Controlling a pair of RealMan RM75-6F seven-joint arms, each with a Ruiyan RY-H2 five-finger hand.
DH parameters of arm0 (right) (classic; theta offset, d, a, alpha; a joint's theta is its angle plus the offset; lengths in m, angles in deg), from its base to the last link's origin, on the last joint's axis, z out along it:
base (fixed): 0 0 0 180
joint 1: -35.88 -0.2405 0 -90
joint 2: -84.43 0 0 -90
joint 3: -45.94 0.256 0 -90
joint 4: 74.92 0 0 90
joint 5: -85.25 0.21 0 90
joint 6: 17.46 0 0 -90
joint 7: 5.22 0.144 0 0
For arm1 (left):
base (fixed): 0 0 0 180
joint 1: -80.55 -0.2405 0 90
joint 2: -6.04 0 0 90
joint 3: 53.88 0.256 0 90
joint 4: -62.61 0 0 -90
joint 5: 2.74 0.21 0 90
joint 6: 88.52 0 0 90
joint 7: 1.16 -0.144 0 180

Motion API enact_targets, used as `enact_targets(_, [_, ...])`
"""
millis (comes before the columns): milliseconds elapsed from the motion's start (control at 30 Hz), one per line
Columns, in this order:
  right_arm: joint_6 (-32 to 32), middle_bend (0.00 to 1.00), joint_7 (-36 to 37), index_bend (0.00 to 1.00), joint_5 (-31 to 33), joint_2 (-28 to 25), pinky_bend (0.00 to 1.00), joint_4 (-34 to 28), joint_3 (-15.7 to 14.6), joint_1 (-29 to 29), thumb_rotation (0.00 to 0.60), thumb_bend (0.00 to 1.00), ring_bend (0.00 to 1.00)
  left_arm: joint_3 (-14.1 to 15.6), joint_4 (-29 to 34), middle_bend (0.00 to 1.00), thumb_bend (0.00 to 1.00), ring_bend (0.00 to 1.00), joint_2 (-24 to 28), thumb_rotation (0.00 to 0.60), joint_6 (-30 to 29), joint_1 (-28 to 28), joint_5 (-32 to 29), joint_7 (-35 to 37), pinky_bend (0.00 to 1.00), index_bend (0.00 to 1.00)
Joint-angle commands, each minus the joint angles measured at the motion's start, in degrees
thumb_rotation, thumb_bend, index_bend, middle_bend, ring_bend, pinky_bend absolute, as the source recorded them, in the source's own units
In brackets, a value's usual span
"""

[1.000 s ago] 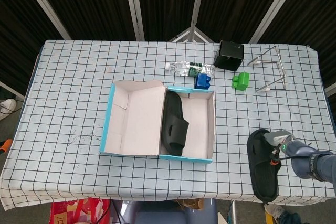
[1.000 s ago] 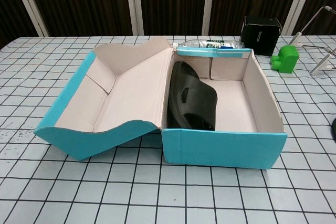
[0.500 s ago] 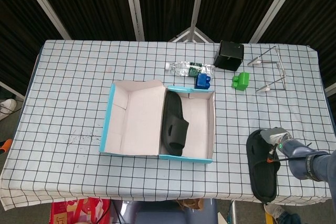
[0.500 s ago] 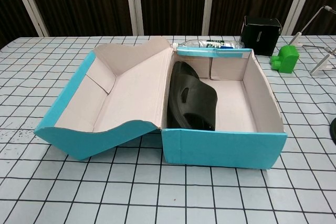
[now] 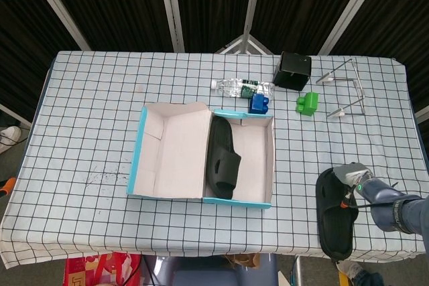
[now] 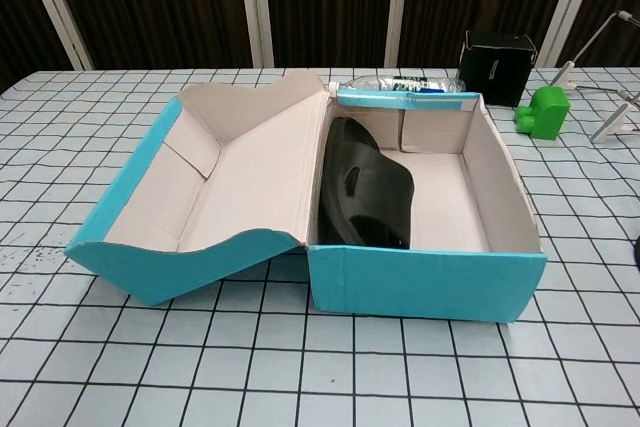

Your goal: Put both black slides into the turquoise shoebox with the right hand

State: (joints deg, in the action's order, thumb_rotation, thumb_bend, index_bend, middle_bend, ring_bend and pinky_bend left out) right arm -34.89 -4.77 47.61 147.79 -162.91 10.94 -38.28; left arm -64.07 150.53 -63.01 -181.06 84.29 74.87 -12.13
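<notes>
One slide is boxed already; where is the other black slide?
In the head view, the second black slide lies on the table's near right corner, right of the turquoise shoebox, with the right hand at its far end.

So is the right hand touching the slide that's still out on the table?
Touching. In the head view the right hand lies on the toe end of the second black slide, fingers overlapping its upper edge with no gap visible.

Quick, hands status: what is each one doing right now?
Left hand: not in either view.
Right hand: on the black rubber slide at the table's right front edge; whether it grips it cannot be told.
</notes>
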Motion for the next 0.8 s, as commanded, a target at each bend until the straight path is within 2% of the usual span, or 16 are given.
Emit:
enact_targets(33, [-0.9,0.50,-0.3,0.49,-0.9,-0.5,0.00,-0.4,0.6,0.5,0.600,0.50,0.33,0.0,0.0,0.00,0.20,0.00,0.0,0.600,0.0,0.0,0.0,0.0,0.08,0.10])
enact_targets(167, [-1.7,0.51,-0.7,0.50,-1.8,-1.3,0.00,-1.1,1.3,1.0,0.600,0.56,0.33,0.0,0.1,0.00,0.20,0.00,0.0,0.600,-0.1,-0.1,0.0,0.2,0.08,0.10])
enact_targets(500, [-1.0,0.52,-1.2,0.51,-1.9,-3.4,0.00,-2.6,2.1,0.3,0.600,0.57,0.33,0.0,0.0,0.00,0.20,0.00,0.1,0.600,0.0,0.0,-0.1,0.4,0.08,0.10])
enact_targets(800, [-1.8,0.53,-0.8,0.52,-2.3,-7.4,0.00,-5.3,3.8,-0.6,0.600,0.57,0.35,-0.1,0.0,0.00,0.20,0.00,0.2,0.600,-0.1,-0.1,-0.1,0.7,0.08,0.10])
